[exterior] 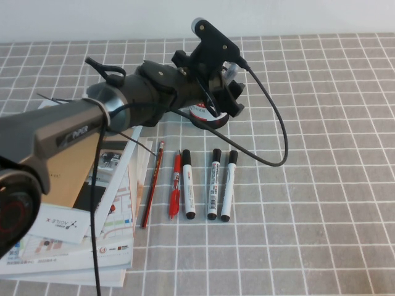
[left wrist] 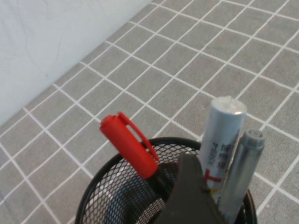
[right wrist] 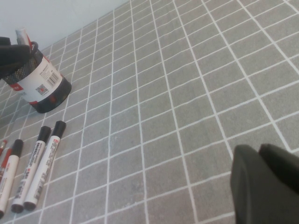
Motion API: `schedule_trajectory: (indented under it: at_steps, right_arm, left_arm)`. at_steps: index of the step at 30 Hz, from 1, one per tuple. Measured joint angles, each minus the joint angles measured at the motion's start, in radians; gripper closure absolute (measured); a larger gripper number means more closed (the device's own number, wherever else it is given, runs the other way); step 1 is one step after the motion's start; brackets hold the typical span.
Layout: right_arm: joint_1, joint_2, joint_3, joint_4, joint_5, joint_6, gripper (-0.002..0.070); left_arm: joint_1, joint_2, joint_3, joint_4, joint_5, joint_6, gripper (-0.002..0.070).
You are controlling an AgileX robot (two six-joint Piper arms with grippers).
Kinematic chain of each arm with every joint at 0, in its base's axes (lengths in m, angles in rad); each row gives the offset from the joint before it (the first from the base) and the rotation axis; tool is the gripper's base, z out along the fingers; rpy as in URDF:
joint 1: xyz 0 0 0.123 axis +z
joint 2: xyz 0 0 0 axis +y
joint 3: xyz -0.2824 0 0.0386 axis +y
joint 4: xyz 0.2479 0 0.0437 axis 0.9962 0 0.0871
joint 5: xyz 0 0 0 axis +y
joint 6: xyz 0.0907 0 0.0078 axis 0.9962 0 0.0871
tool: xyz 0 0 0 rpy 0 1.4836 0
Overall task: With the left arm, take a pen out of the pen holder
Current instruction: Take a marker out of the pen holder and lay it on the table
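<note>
Left gripper (exterior: 223,102) sits right over the black mesh pen holder (exterior: 199,115), far side of the grey-tiled desk (exterior: 321,203). Jaws released. One finger (left wrist: 187,196) dips inside the rim, between the red-capped pen (left wrist: 128,144) and the white barrel marker (left wrist: 222,135), with a grey pen (left wrist: 243,163) just beyond. The white and grey ones stand near upright, so I judge a straight lift. There is open room above, and loose markers (exterior: 216,185) lie nearer me. Right gripper (right wrist: 264,186) is low over bare desk, well apart, jaws clenched.
</note>
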State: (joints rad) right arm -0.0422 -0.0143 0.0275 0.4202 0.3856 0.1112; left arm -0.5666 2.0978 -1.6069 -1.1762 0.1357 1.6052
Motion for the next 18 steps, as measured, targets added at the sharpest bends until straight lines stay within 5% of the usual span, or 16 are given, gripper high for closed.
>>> schedule_trajectory:
  at_steps: [7, 18]
  right_arm:
    - [0.000, 0.000, 0.000, 0.000, 0.000, 0.000, 0.0689]
    - [0.000, 0.000, 0.000, 0.001, 0.000, 0.000, 0.0689]
  left_arm:
    - [-0.017, 0.013, -0.018, -0.005, -0.055, 0.002, 0.0256]
    - [-0.022, 0.013, -0.018, -0.010, -0.072, 0.002, 0.0477]
